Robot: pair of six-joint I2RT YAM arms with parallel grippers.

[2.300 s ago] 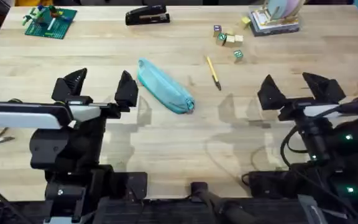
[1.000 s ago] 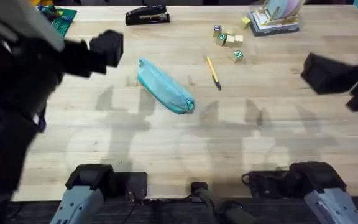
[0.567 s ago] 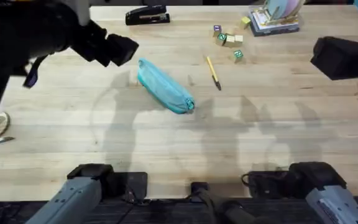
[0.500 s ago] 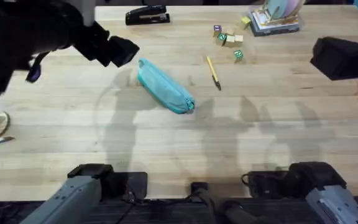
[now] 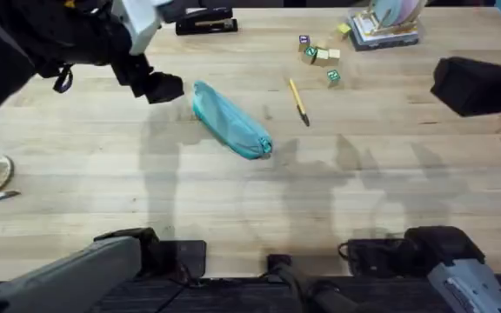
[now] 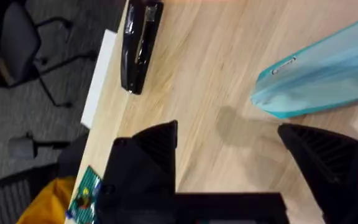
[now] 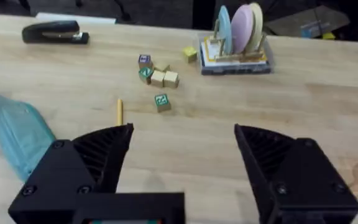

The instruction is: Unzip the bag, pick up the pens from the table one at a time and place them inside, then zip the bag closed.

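The teal pencil pouch (image 5: 231, 121) lies slantwise and zipped shut on the butcher-block table (image 5: 259, 200), a little left of centre, with the yellow pen (image 5: 298, 101) lying apart from it to the right, near a scatter of small letter blocks (image 5: 318, 56). The left gripper (image 6: 232, 155) hovers with its black fingers spread wide and holding nothing, just beside the pouch's far end, a black stapler (image 6: 138, 43) near the table edge beyond it; the right gripper (image 7: 182, 162) is likewise wide open and empty, well off to the right of the pen
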